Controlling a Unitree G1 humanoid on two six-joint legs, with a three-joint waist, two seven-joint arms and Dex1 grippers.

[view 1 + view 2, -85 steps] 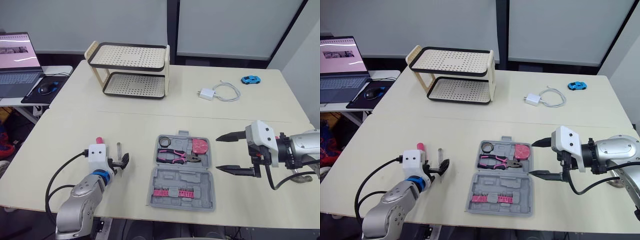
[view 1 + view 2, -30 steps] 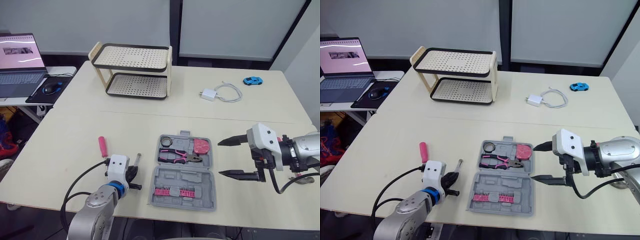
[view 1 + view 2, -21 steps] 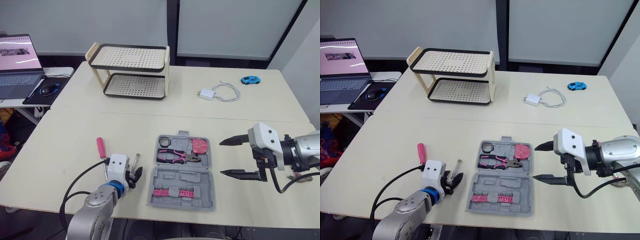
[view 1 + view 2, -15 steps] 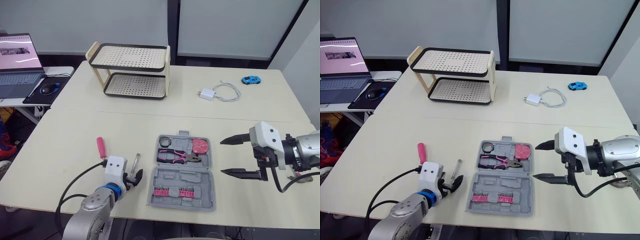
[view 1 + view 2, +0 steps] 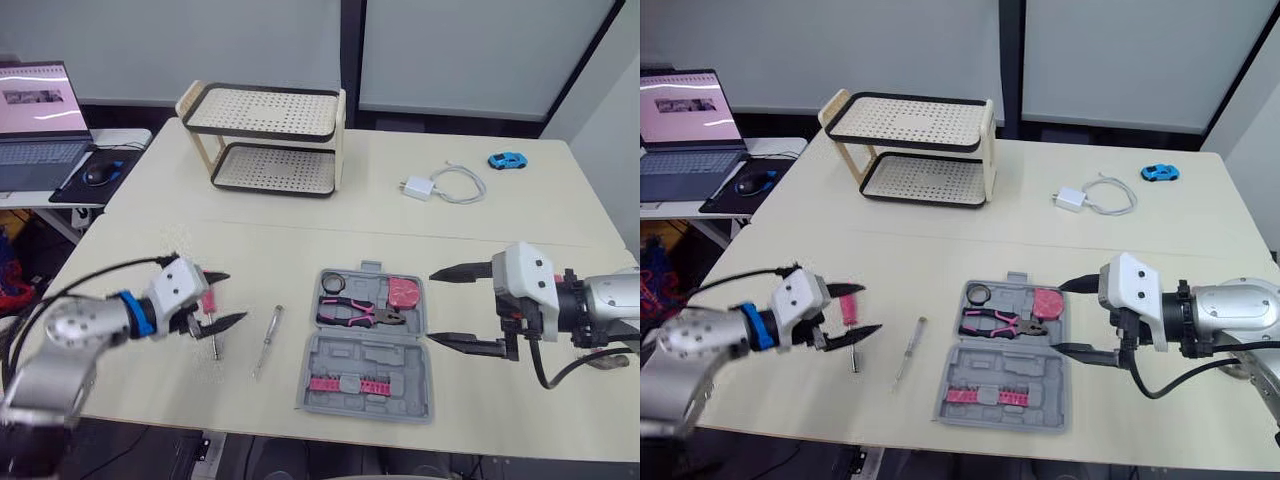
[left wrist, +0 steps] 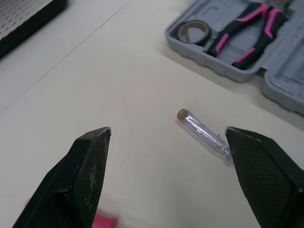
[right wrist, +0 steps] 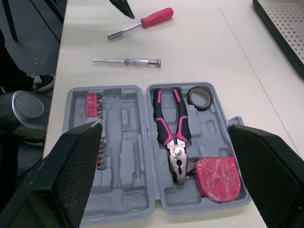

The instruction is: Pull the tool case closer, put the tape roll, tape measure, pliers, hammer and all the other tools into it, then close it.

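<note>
Hovering wide open, the left end effector (image 5: 230, 297) has the pink-handled screwdriver (image 5: 847, 308) beneath its fingers and the clear-handled tester screwdriver (image 5: 266, 342) just past its tips. Both look light, stiff and roll-prone, so mid-handle suits gripping. The right end effector (image 5: 433, 306), also wide, flanks the grey plastic tool case (image 5: 340, 358).

Bare table (image 5: 270, 250) between tool case (image 5: 352, 355) and rack (image 5: 265, 108), slim screwdriver (image 5: 267, 341) lying just left of it

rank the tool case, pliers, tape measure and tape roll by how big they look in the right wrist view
1. tool case, by far the largest
2. pliers
3. tape measure
4. tape roll, smallest, though it lies farther from the camera than the tape measure, so that gap may be exaggerated
</note>
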